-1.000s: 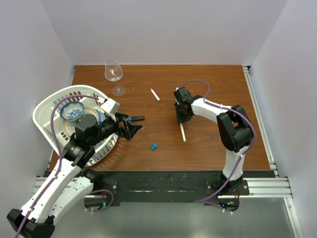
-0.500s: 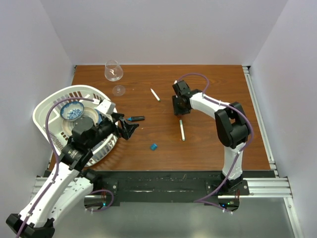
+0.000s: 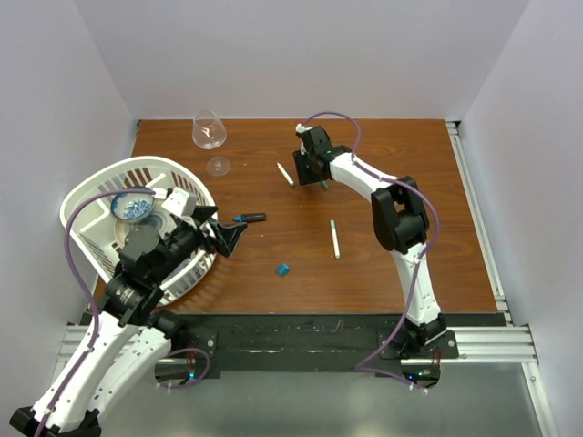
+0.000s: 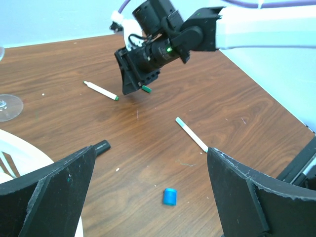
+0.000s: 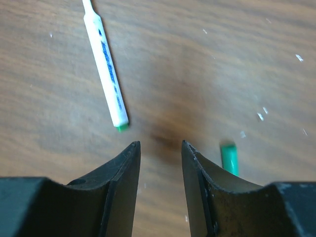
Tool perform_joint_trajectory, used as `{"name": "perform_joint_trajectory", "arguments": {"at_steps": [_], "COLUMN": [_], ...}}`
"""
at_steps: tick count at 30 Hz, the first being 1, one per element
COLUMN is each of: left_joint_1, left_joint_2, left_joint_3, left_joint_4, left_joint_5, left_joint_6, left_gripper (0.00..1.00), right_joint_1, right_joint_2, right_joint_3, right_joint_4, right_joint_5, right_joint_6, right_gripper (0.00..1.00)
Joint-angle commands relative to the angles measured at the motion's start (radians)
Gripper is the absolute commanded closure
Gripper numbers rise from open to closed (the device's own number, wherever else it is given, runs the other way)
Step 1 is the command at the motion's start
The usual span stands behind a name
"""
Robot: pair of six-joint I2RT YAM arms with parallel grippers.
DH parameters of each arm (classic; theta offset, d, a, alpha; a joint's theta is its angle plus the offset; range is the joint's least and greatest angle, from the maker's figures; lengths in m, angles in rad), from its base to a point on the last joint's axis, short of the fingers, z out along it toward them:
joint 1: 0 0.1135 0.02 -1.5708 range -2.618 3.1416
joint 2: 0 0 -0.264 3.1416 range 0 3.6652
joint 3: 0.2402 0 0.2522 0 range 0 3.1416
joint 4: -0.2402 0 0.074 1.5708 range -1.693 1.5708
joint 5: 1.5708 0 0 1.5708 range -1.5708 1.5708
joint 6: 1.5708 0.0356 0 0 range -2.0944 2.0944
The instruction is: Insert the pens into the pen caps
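Observation:
A white pen (image 3: pixel 286 174) with a green tip lies at the far middle; it also shows in the right wrist view (image 5: pixel 105 71) and the left wrist view (image 4: pixel 100 90). A second white pen (image 3: pixel 334 238) lies mid-table, also in the left wrist view (image 4: pixel 191 135). A green cap (image 5: pixel 229 159) lies just right of my right gripper's jaws. A blue cap (image 3: pixel 283 269) lies alone, also in the left wrist view (image 4: pixel 170 196). My right gripper (image 3: pixel 305 169) is open and empty, low between the far pen and the green cap. My left gripper (image 3: pixel 230 237) is open and empty, left of the blue cap.
A black marker (image 3: pixel 249 218) lies near my left gripper. A wine glass (image 3: pixel 209 130) stands at the far left. A white basket (image 3: pixel 91 196) holding a blue bowl (image 3: pixel 133 204) sits at the table's left edge.
My right gripper has moved far and left, away from the mid-table pen to beside the far pen. My left gripper has shifted slightly left.

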Motion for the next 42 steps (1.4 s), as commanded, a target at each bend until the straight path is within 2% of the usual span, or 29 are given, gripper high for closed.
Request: {"name": "perform_joint_trajectory", "arguments": {"at_steps": [1,11,19,24,32,42], "left_joint_1": [0.003,0.004,0.004,0.004,0.004,0.004], "left_joint_2": [-0.007,-0.004,0.002,-0.004,-0.015,-0.003], "left_joint_3": [-0.002,-0.004,-0.002,0.001,0.001,-0.002], "left_joint_4": [0.023,0.021,0.023,0.014,0.012,0.021], "left_joint_5": [-0.043,-0.05,-0.059,-0.093,-0.106,-0.076], "left_joint_6": [0.03,0.032,0.032,0.03,0.03,0.035], "left_gripper": [0.0,0.0,0.0,0.0,0.0,0.01], "right_joint_1": [0.022,0.064,0.096,0.114,0.122,0.164], "right_joint_2": [0.055,0.174,0.188,0.197,0.224,0.243], "right_joint_3": [0.125,0.272,0.34,0.361,0.355,0.34], "right_joint_4": [-0.001,-0.031,-0.019,-0.022,-0.045,-0.08], "right_joint_5": [-0.018,0.01,0.1,0.208,0.211,0.236], "right_joint_6": [-0.066,-0.086,-0.032,0.014,0.081,0.06], "right_gripper": [0.57,0.57,0.55,0.53,0.54,0.58]}}
